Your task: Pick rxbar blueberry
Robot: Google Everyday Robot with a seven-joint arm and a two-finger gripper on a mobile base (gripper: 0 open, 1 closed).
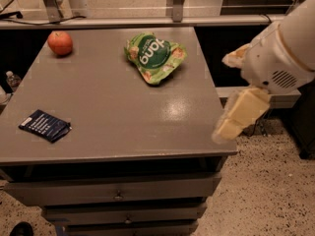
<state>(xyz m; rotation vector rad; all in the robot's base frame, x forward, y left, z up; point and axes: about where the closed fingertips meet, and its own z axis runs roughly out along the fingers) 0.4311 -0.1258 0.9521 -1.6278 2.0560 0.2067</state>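
One grey tabletop (123, 112) on speckled floor (268, 191); end effector (238, 116) beside it

i count one rxbar blueberry (45, 126), one green snack bag (154, 56), one apple (60, 43) on one table (123, 112), and one gripper (232, 123) off its right edge

the white arm (283, 48) comes in from the right, beyond the desk's (128, 112) right edge; its gripper (235, 118) hangs tilted downward just off the front right corner.
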